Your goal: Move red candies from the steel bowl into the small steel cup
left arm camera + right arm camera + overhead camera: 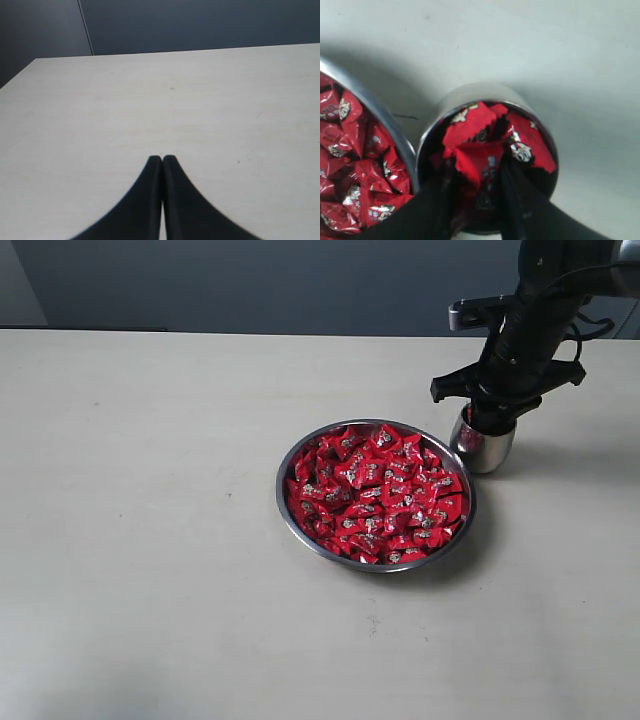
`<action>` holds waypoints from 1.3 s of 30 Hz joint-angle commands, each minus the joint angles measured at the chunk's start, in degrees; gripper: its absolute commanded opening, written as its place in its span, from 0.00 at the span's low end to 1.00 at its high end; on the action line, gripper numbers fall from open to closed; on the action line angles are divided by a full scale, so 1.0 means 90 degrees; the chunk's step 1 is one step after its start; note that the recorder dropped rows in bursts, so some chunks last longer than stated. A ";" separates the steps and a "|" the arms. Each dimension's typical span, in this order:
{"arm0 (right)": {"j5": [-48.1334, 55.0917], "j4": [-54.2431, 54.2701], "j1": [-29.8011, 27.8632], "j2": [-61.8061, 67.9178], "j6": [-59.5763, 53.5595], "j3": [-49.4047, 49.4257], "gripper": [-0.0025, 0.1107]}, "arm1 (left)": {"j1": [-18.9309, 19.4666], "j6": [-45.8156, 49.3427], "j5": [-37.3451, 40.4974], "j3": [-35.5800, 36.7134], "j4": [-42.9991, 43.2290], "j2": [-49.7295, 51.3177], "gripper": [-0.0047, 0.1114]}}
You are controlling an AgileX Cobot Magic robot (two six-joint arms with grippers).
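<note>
The steel bowl [283, 490] sits mid-table, heaped with red candies [375, 495]. Just behind its right side stands the small steel cup [487, 448]. My right gripper [490, 418] reaches down into the cup's mouth. In the right wrist view the gripper [477, 167] is inside the cup [470, 92], and a red candy [479, 159] fills the gap between its fingers. Several more candies [470, 122] lie in the cup. The bowl's rim [390, 127] touches or nearly touches the cup. My left gripper [162, 159] is shut over bare table, with nothing in it.
The pale table [150, 540] stretches wide to the left and front of the bowl. A dark wall [250, 280] runs behind the table's far edge. The right arm [530, 330] comes down from the upper right above the cup.
</note>
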 commanded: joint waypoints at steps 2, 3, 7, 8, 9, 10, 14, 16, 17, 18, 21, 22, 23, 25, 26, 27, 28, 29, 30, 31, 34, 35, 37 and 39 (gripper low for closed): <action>-0.0106 -0.0020 -0.0027 -0.0111 -0.0033 -0.0071 0.27 | -0.0042 -0.0009 -0.0050 0.0029 0.0012 -0.0030 0.04; -0.0125 -0.0020 -0.0027 -0.0154 -0.0033 -0.0071 0.27 | -0.0042 -0.0009 -0.0050 0.0029 0.0012 -0.0030 0.04; -0.0095 -0.0020 -0.0027 -0.0209 -0.0033 -0.0071 0.27 | -0.0042 -0.0009 -0.0050 0.0029 0.0012 -0.0030 0.04; -0.0087 -0.0020 -0.0027 -0.0209 -0.0033 -0.0071 0.27 | -0.0042 -0.0009 -0.0050 0.0029 0.0012 -0.0030 0.04; -0.0087 -0.0020 -0.0027 -0.0209 -0.0033 -0.0071 0.27 | -0.0042 -0.0009 -0.0050 0.0029 0.0012 -0.0030 0.04; -0.0087 -0.0020 -0.0027 -0.0209 -0.0033 -0.0071 0.27 | -0.0042 -0.0009 -0.0050 0.0029 0.0012 -0.0030 0.04; -0.0027 -0.0020 -0.0027 -0.0209 -0.0033 -0.0071 0.27 | -0.0042 -0.0009 -0.0050 0.0029 0.0012 -0.0030 0.04; 0.0014 -0.0020 -0.0027 -0.0209 -0.0033 -0.0071 0.27 | -0.0042 -0.0009 -0.0050 0.0029 0.0012 -0.0030 0.04; 0.0014 -0.0020 -0.0027 -0.0209 -0.0033 -0.0071 0.27 | -0.0042 -0.0009 -0.0050 0.0029 0.0012 -0.0030 0.04; 0.0014 -0.0020 -0.0027 -0.0209 -0.0033 -0.0071 0.27 | -0.0042 -0.0009 -0.0050 0.0029 0.0012 -0.0030 0.04; 0.0012 -0.0020 -0.0027 -0.0209 -0.0033 -0.0071 0.29 | -0.0042 -0.0009 -0.0050 0.0029 0.0012 -0.0030 0.04; 0.0012 -0.0020 -0.0027 -0.0209 -0.0033 -0.0071 0.31 | -0.0042 -0.0009 -0.0050 0.0029 0.0012 -0.0030 0.04; 0.0012 -0.0020 -0.0027 -0.0209 -0.0033 -0.0071 0.33 | -0.0042 -0.0009 -0.0050 0.0029 0.0012 -0.0030 0.04; 0.0012 -0.0020 -0.0027 -0.0209 -0.0033 -0.0071 0.38 | -0.0042 -0.0009 -0.0050 0.0029 0.0012 -0.0030 0.04; 0.0012 -0.0020 -0.0027 -0.0209 -0.0033 -0.0071 0.39 | -0.0042 -0.0009 -0.0050 0.0029 0.0012 -0.0030 0.04; -0.0001 -0.0020 -0.0027 -0.0209 -0.0033 -0.0071 0.39 | -0.0042 -0.0009 -0.0050 0.0029 0.0012 -0.0030 0.04; -0.0001 -0.0020 -0.0027 -0.0209 -0.0033 -0.0071 0.39 | -0.0042 -0.0009 -0.0050 0.0029 0.0012 -0.0030 0.04; -0.0014 -0.0020 -0.0027 -0.0209 -0.0033 -0.0071 0.39 | -0.0042 -0.0009 -0.0050 0.0029 0.0012 -0.0030 0.04; -0.0014 -0.0020 -0.0027 -0.0209 -0.0033 -0.0071 0.39 | -0.0042 -0.0009 -0.0050 0.0029 0.0012 -0.0030 0.04; -0.0025 -0.0031 -0.0027 -0.0209 -0.0033 -0.0071 0.39 | -0.0042 -0.0009 -0.0050 0.0029 0.0012 -0.0030 0.04; -0.0038 -0.0030 -0.0027 -0.0209 -0.0033 -0.0071 0.39 | -0.0042 -0.0009 -0.0050 0.0029 0.0012 -0.0030 0.04; -0.0038 -0.0044 -0.0027 -0.0209 -0.0033 -0.0071 0.39 | -0.0042 -0.0009 -0.0050 0.0029 0.0012 -0.0030 0.04; -0.0063 -0.0075 -0.0027 -0.0209 -0.0033 -0.0071 0.39 | -0.0042 -0.0009 -0.0050 0.0029 0.0012 -0.0030 0.04; -0.0063 -0.0121 -0.0027 -0.0209 -0.0033 -0.0071 0.39 | -0.0042 -0.0009 -0.0050 0.0029 0.0012 -0.0030 0.04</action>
